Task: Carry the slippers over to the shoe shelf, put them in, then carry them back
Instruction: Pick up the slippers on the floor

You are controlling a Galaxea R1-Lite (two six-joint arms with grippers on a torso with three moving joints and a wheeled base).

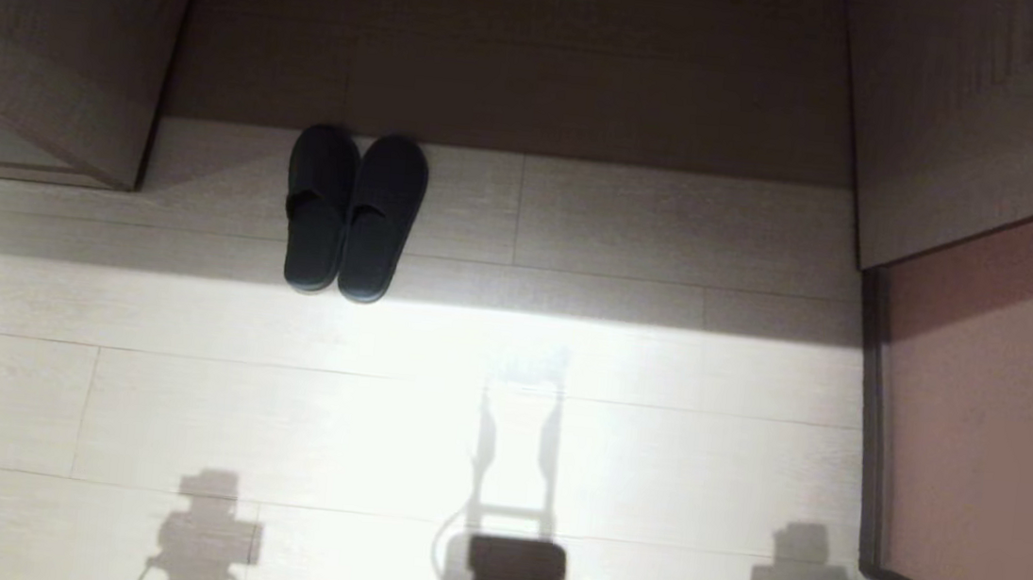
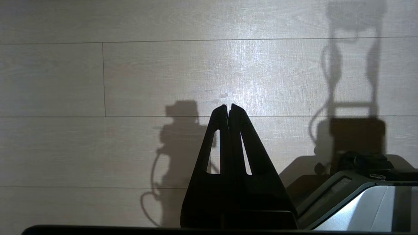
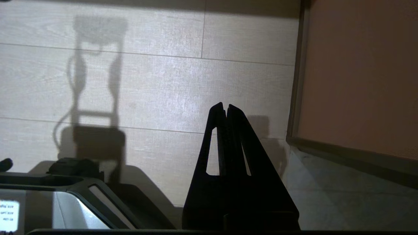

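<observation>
On the far left a wood-grain cabinet panel (image 1: 58, 28) juts out over the pale plank floor (image 1: 558, 446). Just right of it, the slippers (image 1: 353, 213) sit side by side and touching, toes pointing away, heels toward the robot. Their toes rest right at the edge of a dark, shaded stretch of floor running across the far side; the pair lies on the floor in front of it, not inside. The heels reach the line where shadow gives way to a bright patch of light.

Nearer, the floor carries three shadows of the robot: one arm at left, the trunk in the middle, one arm at right. The slippers are well apart from all of them.

The left gripper (image 2: 228, 106) hangs over bare planks, its two black fingers pressed together at the tips, nothing between them. The robot's grey base (image 2: 359, 202) shows beside it.

The right gripper (image 3: 226, 105) is likewise closed tight and empty, above the floor near a reddish-brown panel (image 3: 359, 75) with a dark frame on the right.
</observation>
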